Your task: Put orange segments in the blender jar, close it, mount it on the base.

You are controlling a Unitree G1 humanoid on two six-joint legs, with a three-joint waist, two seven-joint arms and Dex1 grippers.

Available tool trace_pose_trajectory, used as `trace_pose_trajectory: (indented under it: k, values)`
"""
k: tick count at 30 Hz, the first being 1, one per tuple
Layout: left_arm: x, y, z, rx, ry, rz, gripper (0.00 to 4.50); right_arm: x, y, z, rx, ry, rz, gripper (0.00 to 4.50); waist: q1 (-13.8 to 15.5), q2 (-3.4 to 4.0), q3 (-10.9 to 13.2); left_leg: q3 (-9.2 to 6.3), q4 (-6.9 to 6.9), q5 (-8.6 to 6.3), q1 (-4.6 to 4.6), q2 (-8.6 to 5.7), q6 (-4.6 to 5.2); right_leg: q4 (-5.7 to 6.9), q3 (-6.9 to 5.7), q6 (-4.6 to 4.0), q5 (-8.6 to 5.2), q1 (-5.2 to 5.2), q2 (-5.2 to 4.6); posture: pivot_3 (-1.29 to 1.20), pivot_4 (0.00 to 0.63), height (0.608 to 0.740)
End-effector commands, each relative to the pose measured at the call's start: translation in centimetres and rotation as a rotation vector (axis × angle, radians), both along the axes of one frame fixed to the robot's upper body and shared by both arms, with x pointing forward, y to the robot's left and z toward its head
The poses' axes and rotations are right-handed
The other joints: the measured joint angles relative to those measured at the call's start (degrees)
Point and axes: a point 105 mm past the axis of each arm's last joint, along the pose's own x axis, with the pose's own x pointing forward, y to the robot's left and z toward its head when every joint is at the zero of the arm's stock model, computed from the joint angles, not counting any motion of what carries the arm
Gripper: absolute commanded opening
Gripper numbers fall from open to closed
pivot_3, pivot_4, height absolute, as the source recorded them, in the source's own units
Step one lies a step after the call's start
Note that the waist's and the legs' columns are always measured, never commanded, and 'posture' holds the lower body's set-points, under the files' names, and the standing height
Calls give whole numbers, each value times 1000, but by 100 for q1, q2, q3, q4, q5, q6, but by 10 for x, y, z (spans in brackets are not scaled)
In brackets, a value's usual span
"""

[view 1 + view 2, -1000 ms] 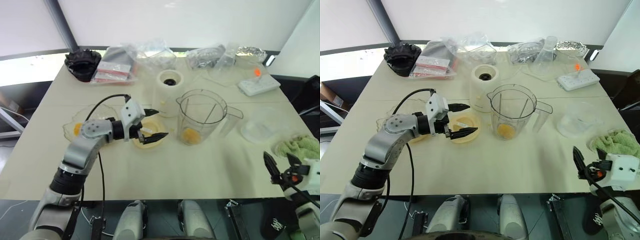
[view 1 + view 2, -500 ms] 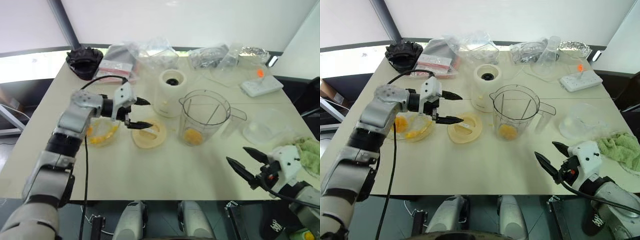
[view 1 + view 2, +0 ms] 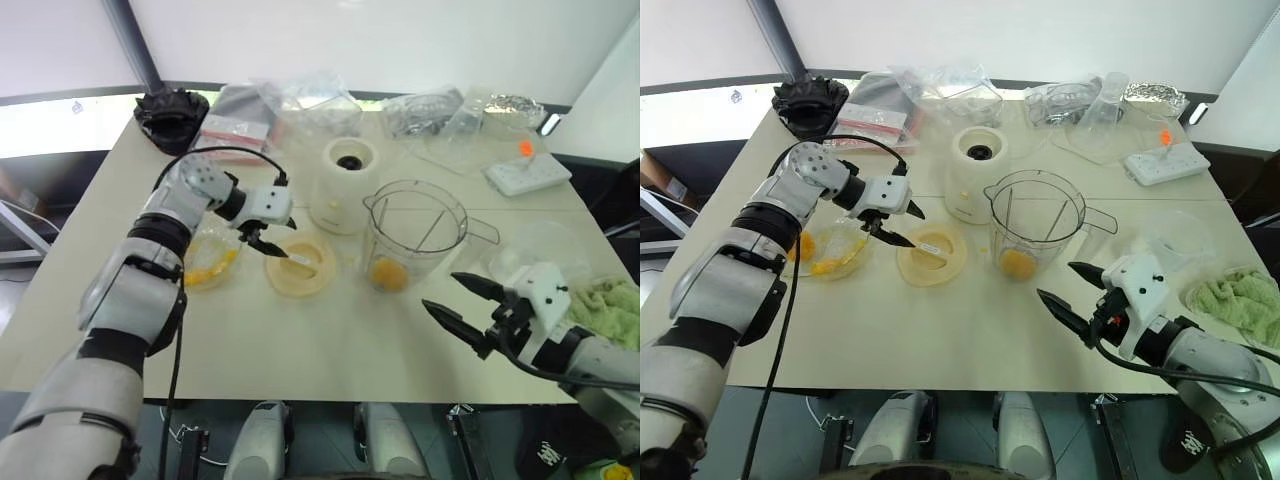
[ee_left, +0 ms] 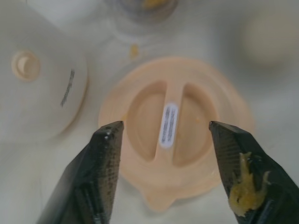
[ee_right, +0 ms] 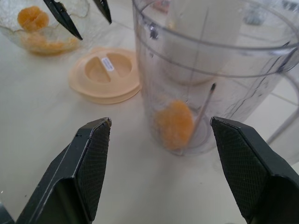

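Hovering left gripper (image 4: 163,140) over lid (image 4: 175,140), pulp on fingertip (image 4: 245,196)

Bright even daylight, soft shadows, blurred wrist close-ups

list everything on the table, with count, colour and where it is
table: 1, cream, under everything
jar: 1, clear, centre, upright, open
orange segments: orange; some in the jar, more in the bowl
bowl: 1, clear glass, left of the lid
lid: 1, cream, flat on the table between bowl and jar
base: 1, cream-white, behind the lid
black thing: 1, far left corner
plastic bags: several, clear, far edge
white device: 1, far right
clear dish: 1, right of the jar
green cloth: 1, right edge
left gripper: black, open, above the lid
right gripper: black, open, near right, pointing at the jar
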Motion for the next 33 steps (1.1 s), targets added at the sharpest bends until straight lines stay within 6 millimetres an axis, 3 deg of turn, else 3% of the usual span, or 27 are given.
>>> trace_pose_trajectory:
  k: [1, 8, 16, 33]
  values:
    - [2, 1, -3, 56, -17, -16, 3280, -6, 7, 10, -5, -36, 13, 3563, 14, -4, 2, 0, 1, 0, 0, 0, 0, 0, 0, 0, 0, 0, 0, 0, 150, 740]
    - [6, -12, -18, 174, -27, -19, 3280, -12, 9, -3, -5, 21, 9, 3563, 12, -17, 6, -9, 50, -1, -19, 8, 1, 9, -6, 0, 1, 6, -1, 0, 150, 740]
    - [12, -39, -21, 138, -92, -15, 3280, -19, 1, -5, -27, 32, -38, 3563, 10, -17, 6, -23, 83, -2, -38, 11, 2, 10, -10, 9, 12, 6, -5, 0, 150, 740]
    - [6, -36, -67, 335, -67, 10, 3280, -23, -5, -4, -59, 6, -112, 3563, 9, -17, -4, -23, 85, -2, -26, 10, 2, 14, -17, 10, 13, 17, -4, 0, 150, 740]
